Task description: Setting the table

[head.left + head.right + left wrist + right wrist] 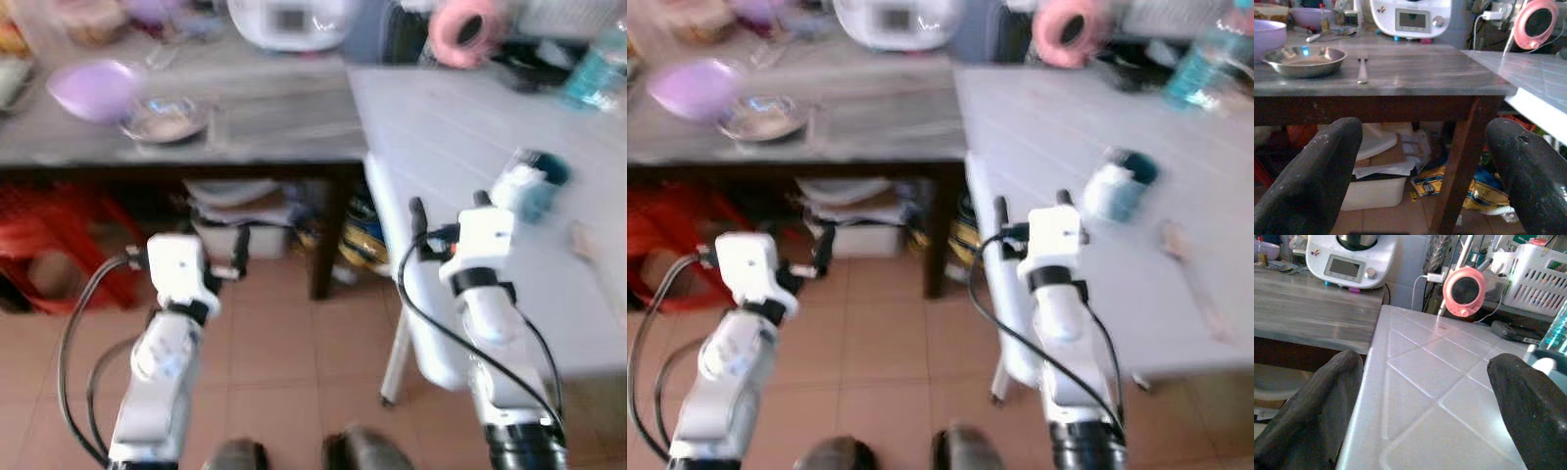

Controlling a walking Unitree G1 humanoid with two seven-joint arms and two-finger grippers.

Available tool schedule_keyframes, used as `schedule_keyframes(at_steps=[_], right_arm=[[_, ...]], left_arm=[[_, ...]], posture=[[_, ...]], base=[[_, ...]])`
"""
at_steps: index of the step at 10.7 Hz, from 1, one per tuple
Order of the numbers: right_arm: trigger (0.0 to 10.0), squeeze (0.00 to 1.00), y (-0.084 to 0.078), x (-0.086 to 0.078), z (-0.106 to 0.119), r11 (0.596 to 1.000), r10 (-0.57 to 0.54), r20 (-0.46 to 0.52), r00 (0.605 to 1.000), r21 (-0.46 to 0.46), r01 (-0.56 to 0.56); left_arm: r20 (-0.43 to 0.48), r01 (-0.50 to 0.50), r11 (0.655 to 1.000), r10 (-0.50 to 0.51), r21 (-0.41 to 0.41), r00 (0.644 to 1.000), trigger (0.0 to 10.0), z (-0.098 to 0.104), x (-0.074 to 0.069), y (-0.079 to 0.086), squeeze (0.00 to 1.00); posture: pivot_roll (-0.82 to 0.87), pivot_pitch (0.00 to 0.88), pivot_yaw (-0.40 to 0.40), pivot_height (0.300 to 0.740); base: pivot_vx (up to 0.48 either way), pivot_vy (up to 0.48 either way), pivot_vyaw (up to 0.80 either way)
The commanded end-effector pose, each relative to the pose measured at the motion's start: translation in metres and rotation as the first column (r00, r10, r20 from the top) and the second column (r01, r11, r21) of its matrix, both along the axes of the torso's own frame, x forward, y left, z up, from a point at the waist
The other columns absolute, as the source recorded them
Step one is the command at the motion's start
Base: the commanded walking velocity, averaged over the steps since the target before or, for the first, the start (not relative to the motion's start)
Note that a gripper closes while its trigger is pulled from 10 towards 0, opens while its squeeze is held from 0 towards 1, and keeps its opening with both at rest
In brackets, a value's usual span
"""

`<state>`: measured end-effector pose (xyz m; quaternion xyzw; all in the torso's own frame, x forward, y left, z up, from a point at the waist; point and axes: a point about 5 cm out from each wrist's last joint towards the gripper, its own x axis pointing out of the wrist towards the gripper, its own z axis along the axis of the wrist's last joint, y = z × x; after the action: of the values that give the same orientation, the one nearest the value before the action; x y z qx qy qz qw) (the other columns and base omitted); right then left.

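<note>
- Right, nearest the camera there's a terracotta tiled floor, with the robot's two dark feet at the bottom edge of the head views.
- The left gripper hangs out over that floor in front of the dark wooden table, its two black fingers spread wide with nothing between them.
- The right gripper sits at the near edge of the white plastic table with moulded triangle panels, fingers wide apart too, nothing held.
- On the white table, just to the right of the right gripper, a teal-and-white cup stands upright; what is inside it is too blurred to make out.
- Just to its right, a pale slim utensil lies flat, its long axis running from near to far.
- The grey-topped dark wooden table stands to the left, butted against the white one.
- On it, a shallow steel bowl has a lilac plastic bowl just behind it.
- Beside the steel bowl lies a metal fork, its long axis running near to far.
- Further back: a white kitchen appliance with a screen, a round pink device, a white basket and a blue water bottle.
</note>
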<state>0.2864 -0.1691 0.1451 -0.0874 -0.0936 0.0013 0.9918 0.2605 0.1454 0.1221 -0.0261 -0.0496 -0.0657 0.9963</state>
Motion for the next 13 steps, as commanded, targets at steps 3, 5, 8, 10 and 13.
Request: schedule_keyframes(at_steps=[3,5,8,10,13], right_arm=[[10.0,0.00,-0.004,0.002,0.005,1.000,-0.001,0.011,1.000,-0.007,0.001],[10.0,0.00,-0.003,0.002,0.005,1.000,0.001,0.013,1.000,-0.003,-0.001],[10.0,0.00,-0.007,0.003,0.002,0.999,-0.027,-0.010,1.000,0.021,0.027],[10.0,0.76,-0.014,0.006,-0.002,0.997,-0.042,-0.043,0.998,0.058,0.045],[10.0,0.00,-0.031,0.021,0.001,0.996,-0.020,-0.096,0.995,0.081,0.027]], left_arm=[[-0.001,0.011,1.000,-0.011,-0.010,1.000,10.0,0.000,-0.003,-0.005,0.00],[0.001,0.013,1.000,-0.013,-0.009,1.000,10.0,0.000,-0.002,-0.004,0.00],[-0.006,0.011,1.000,-0.011,-0.004,1.000,10.0,0.000,-0.004,-0.005,0.00],[-0.012,0.010,1.000,-0.010,-0.009,1.000,10.0,0.001,-0.006,-0.005,0.00],[-0.038,-0.014,1.000,0.014,0.020,0.999,10.0,-0.003,-0.011,-0.001,0.00]], posture=[[-0.03,0.133,-0.002,0.740],[-0.03,0.135,-0.002,0.740],[-0.03,0.147,0.002,0.740],[-0.02,0.163,0.005,0.740],[-0.01,0.193,0.008,0.740]], base=[[0.000,-0.379,0.00],[0.000,-0.448,0.00],[0.000,-0.444,0.00],[0.000,0.000,0.00],[0.000,0.000,0.00]])
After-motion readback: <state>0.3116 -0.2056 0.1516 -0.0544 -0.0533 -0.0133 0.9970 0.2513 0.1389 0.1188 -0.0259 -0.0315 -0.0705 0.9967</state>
